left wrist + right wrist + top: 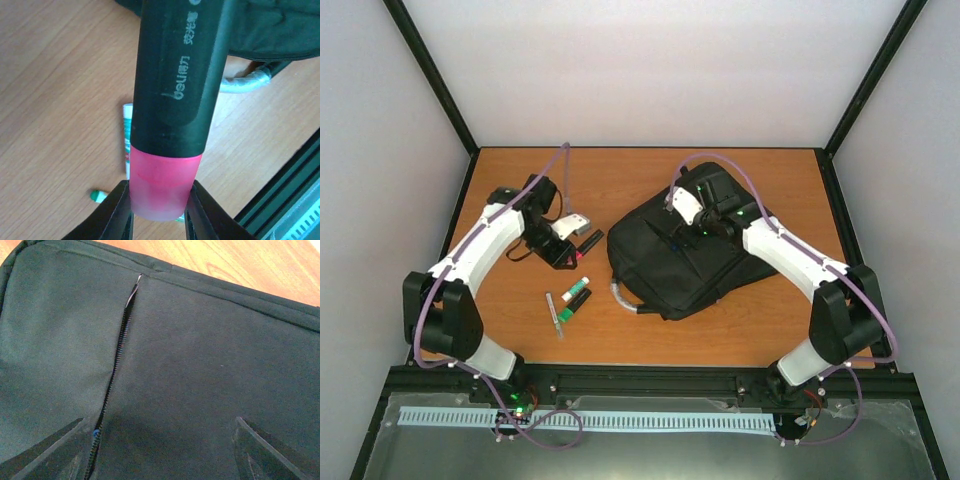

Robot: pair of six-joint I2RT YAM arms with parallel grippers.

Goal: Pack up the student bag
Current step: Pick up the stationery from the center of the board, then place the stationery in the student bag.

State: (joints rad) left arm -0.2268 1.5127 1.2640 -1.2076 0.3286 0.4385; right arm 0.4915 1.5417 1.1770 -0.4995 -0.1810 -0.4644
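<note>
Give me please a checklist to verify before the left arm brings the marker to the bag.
1. Grip: the left gripper pinches the black highlighter at its pink cap: ok.
2. Opening: the zipper on the student bag looks shut in the right wrist view: not ok.
3. The right gripper is open above the bag: ok.
4. Right fingers touching the fabric: cannot tell.
5. The other stationery lies away from both arms: ok.

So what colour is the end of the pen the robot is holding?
Pink, on the black highlighter. The left wrist view shows it best.
</note>
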